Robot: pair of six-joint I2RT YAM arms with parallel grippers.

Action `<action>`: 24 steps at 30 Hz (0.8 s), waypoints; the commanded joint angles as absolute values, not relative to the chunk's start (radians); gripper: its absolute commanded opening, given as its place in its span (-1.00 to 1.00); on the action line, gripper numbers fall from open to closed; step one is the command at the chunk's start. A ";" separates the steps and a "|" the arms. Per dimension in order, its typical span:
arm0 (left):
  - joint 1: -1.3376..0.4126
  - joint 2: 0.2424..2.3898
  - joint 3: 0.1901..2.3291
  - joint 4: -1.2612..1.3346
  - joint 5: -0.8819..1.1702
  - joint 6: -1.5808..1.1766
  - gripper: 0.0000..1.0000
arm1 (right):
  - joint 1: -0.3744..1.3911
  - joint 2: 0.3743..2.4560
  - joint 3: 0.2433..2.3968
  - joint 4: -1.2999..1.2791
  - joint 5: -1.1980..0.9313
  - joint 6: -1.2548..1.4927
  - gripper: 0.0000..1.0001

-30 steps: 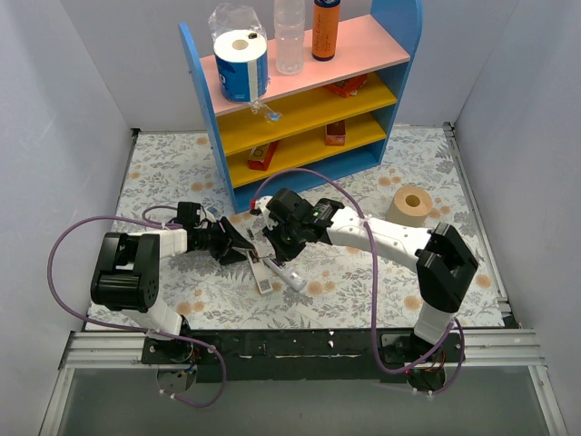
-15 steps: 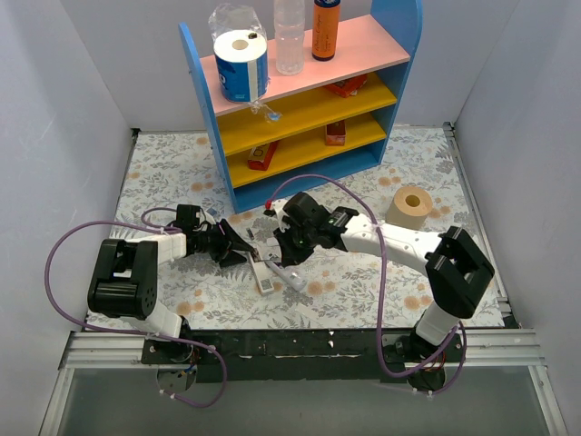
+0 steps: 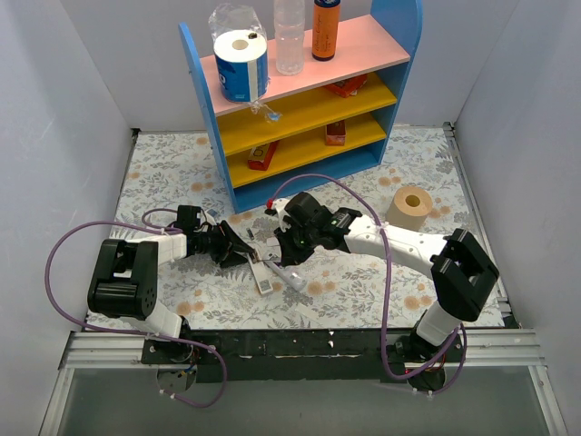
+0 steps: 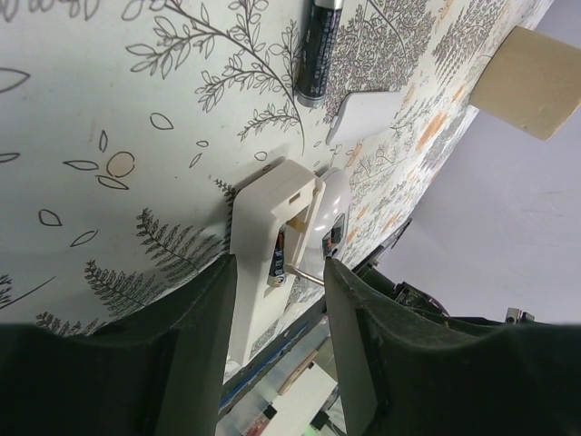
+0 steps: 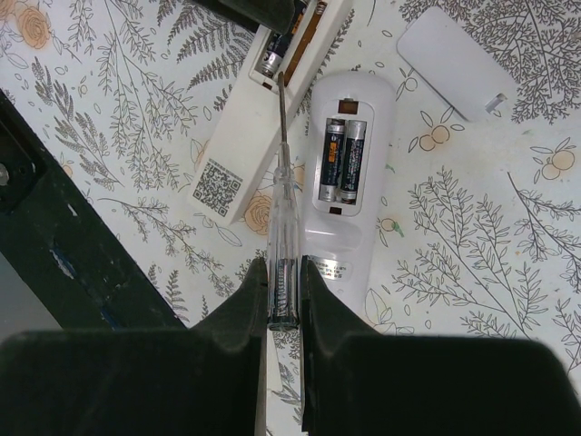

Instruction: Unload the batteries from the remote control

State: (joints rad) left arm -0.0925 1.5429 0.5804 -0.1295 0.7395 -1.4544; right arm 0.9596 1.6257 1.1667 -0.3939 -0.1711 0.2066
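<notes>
The right jaws are clamped narrow on the clear handle of a screwdriver (image 5: pixel 282 272), whose thin shaft runs straight out ahead of them. Its tip sits at the open bay of the cream remote (image 5: pixel 238 150), just beside the single battery (image 5: pixel 270 60) in there. The left jaws stand partway apart astride that remote at its bay end: one finger (image 4: pixel 195 345) lies against its edge, and a slit shows at the other.

Just beside the cream remote lies the white remote (image 5: pixel 340 250), back up, bay uncovered. In it the batteries (image 5: pixel 333 162) lie side by side, their long axes along the remote's length and nearly parallel to the shaft.

A white cover (image 5: pixel 454 64) lies apart on the bench (image 5: pixel 472 291), with a loose battery (image 4: pixel 318 50) near it. Both remotes are at mid-bench, in front of the shelf (image 3: pixel 300 100).
</notes>
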 commanded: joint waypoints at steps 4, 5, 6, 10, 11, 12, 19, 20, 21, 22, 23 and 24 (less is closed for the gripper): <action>-0.100 1.517 0.598 -0.120 0.730 -1.448 -0.14 | 0.962 1.615 1.200 -0.374 -0.176 0.195 -0.97; -0.100 1.520 0.601 -0.120 0.730 -1.448 -0.14 | 0.962 1.621 1.201 -0.370 -0.175 0.196 -0.97; -0.100 1.523 0.601 -0.118 0.730 -1.448 -0.14 | 0.962 1.624 1.203 -0.365 -0.178 0.193 -0.97; -0.100 1.525 0.604 -0.117 0.730 -1.448 -0.14 | 0.962 1.631 1.189 -0.319 -0.216 0.193 -0.97; -0.101 1.526 0.604 -0.115 0.732 -1.448 -0.14 | 0.962 1.635 1.183 -0.313 -0.221 0.193 -0.97; -0.101 1.526 0.606 -0.115 0.730 -1.448 -0.14 | 0.962 1.640 1.183 -0.311 -0.224 0.192 -0.97; -0.103 1.529 0.609 -0.112 0.732 -1.442 -0.13 | 0.962 1.647 1.164 -0.279 -0.252 0.201 -0.97; -0.104 1.531 0.607 -0.113 0.730 -1.442 -0.13 | 0.960 1.646 1.166 -0.279 -0.253 0.202 -0.97; -0.103 1.532 0.607 -0.110 0.732 -1.440 -0.13 | 0.960 1.647 1.164 -0.278 -0.253 0.201 -0.97; -0.104 1.532 0.609 -0.110 0.732 -1.442 -0.13 | 0.960 1.649 1.166 -0.278 -0.256 0.201 -0.97; -0.104 1.532 0.611 -0.110 0.733 -1.442 -0.13 | 0.960 1.651 1.166 -0.276 -0.253 0.201 -0.97; -0.106 1.532 0.612 -0.109 0.732 -1.443 -0.13 | 0.960 1.651 1.166 -0.276 -0.250 0.202 -0.97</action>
